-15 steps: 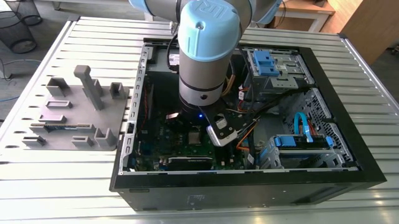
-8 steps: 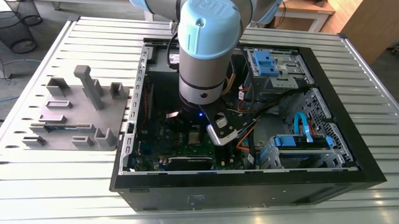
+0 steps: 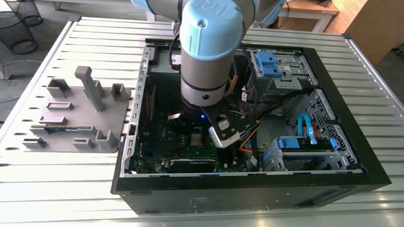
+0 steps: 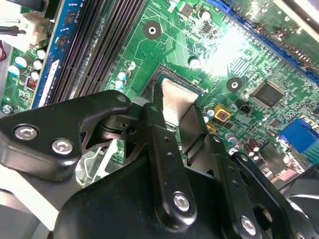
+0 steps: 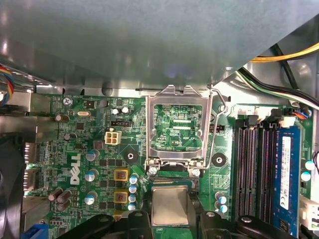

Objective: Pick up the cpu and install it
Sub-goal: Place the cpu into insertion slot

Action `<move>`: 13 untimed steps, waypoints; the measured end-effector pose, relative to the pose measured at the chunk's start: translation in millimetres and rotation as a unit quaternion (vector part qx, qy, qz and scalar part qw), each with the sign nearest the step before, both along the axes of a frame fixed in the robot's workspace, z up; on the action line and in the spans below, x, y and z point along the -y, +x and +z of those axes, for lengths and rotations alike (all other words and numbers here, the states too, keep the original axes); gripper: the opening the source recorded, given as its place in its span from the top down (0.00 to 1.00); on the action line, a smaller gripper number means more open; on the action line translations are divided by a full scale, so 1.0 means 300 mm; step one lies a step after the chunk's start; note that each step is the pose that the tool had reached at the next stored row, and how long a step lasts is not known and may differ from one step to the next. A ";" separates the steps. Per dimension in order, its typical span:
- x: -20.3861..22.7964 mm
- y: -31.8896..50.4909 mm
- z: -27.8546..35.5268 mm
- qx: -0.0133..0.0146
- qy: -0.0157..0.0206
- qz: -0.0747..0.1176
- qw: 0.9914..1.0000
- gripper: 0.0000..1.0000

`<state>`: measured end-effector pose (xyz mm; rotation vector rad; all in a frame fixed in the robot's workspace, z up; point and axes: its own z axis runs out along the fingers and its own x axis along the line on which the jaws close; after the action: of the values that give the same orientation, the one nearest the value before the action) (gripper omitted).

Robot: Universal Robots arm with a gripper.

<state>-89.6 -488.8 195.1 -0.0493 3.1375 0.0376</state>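
The cpu [image 5: 169,205], a small square chip with a dull silver top, sits between the two black fingers of my gripper [image 5: 169,221], at the socket of the green motherboard [image 5: 79,149]. The silver hinged socket frame [image 5: 178,99] stands flipped open just beyond it. In the second wrist view the cpu [image 4: 175,98] lies low over the dark socket rim, with my gripper [image 4: 174,113] shut on its edges. In the exterior view the cpu [image 3: 197,138] shows inside the open computer case [image 3: 252,194], beside the arm's wrist.
Long black memory slots [image 5: 254,164] run close beside the socket, and one holds a blue stick [image 5: 285,172]. Cables [image 3: 252,101] and blue drive cages [image 3: 303,144] fill the case toward the exterior view's right. A grey fixture block [image 3: 75,118] lies outside the case on the exterior view's left.
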 end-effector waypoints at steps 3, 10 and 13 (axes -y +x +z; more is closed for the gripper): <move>0.000 -0.001 0.000 0.000 0.000 0.000 1.000 0.59; 0.000 -0.002 -0.003 0.000 -0.001 0.000 1.000 0.59; 0.000 -0.002 -0.006 0.000 -0.001 0.000 1.000 0.59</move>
<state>-90.2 -488.8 193.3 -0.0494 3.1373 0.0355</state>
